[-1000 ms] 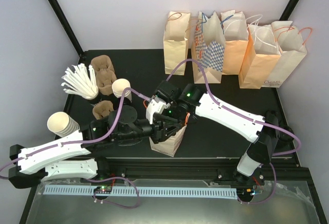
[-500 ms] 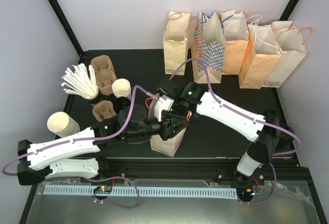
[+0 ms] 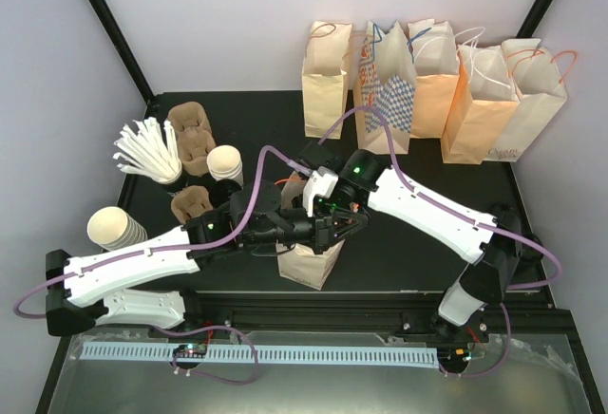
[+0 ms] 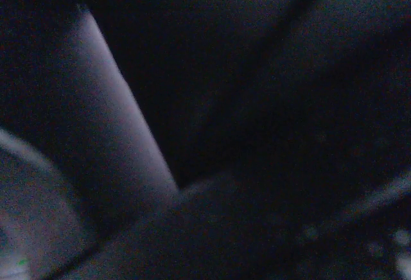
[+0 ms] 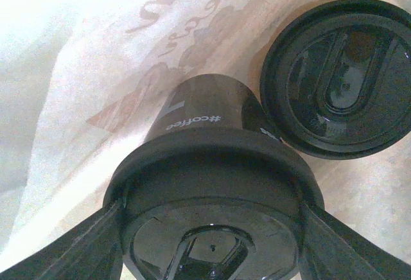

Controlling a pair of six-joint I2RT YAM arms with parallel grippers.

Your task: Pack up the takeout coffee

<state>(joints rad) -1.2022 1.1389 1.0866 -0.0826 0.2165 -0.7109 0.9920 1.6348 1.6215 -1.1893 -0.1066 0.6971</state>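
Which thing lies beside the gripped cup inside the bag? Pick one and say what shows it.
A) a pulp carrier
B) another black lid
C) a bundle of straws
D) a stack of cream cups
B: the right wrist view shows a second lid right beside the cup that the right gripper holds, with the bag paper all around them.

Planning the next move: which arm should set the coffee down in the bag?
Right. Its gripper holds the takeout coffee inside the bag, beside another lidded cup; left wrist view is dark.
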